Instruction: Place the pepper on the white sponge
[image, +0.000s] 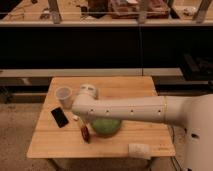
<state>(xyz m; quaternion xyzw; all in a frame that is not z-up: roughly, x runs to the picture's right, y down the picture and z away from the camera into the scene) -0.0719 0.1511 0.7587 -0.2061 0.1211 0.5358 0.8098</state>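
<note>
Wooden table holds it all. Our gripper hangs well above the pepper, we think to grab it; whether it grips, we cannot tell. The white sponge lies well apart.

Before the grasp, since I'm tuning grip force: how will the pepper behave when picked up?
The pepper looks smooth-skinned, so probably slippery. Its elongated, tapered shape may roll on the table if nudged. Small, so likely light. The gripper hangs well above it, beside the green bowl.
</note>
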